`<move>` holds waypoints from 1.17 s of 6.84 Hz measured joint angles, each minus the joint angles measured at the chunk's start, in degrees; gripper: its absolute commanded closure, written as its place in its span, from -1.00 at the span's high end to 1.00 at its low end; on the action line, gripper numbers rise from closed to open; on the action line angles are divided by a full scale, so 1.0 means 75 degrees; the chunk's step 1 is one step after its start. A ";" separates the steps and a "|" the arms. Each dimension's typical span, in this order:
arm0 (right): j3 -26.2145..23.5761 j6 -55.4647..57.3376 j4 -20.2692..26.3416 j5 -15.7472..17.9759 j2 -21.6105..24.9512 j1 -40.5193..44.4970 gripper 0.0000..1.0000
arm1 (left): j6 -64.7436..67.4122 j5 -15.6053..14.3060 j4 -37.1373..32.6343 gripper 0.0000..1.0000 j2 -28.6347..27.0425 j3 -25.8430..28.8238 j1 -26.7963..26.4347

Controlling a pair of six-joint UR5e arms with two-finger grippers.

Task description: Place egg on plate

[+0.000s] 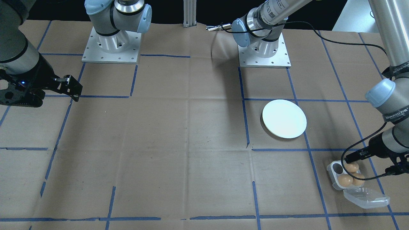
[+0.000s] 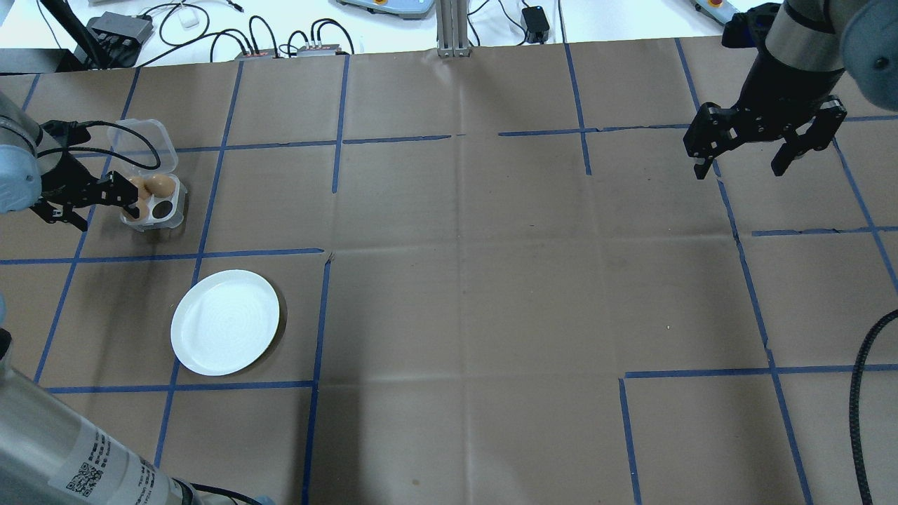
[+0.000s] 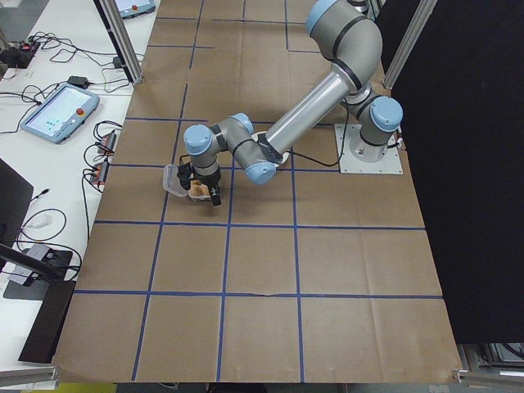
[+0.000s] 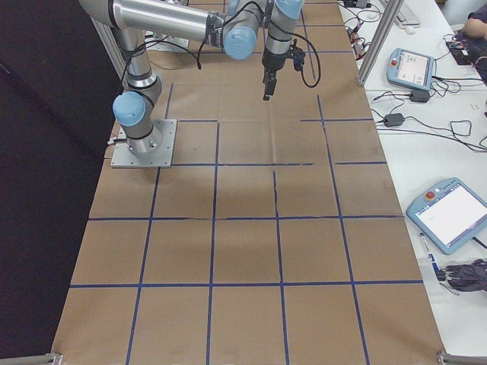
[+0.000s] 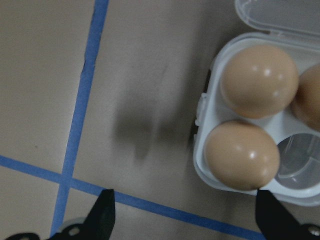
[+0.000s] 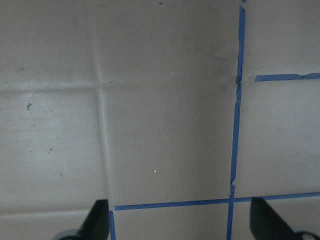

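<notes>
Overhead exterior: left pincer [image 2: 95,203] wide beside eggs [image 2: 151,189], right pincer [image 2: 765,151] wide; no legible labels.

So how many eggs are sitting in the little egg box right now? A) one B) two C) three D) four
C: the egg tray holds three brown eggs and one empty cup, as the front-facing and left wrist views show.
</notes>
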State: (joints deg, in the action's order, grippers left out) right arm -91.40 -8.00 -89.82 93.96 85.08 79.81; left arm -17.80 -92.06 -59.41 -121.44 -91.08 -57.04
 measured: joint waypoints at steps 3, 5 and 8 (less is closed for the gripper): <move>0.0000 0.0000 0.0000 0.0000 0.0000 0.0000 1.00 | -0.0031 0.0104 -0.0016 0.82 -0.0048 0.0030 -0.0054; 0.0000 0.0000 0.0000 0.0000 0.0000 0.0000 1.00 | -0.0039 0.0096 0.0018 0.74 -0.0109 0.0077 -0.0057; 0.0000 0.0000 0.0000 0.0000 0.0000 0.0000 1.00 | -0.0040 0.0336 0.0218 0.74 -0.0160 0.0090 -0.0058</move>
State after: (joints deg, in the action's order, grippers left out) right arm -91.41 -8.00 -89.82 93.96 85.08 79.81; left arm -18.10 -89.54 -57.78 -122.64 -90.41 -57.48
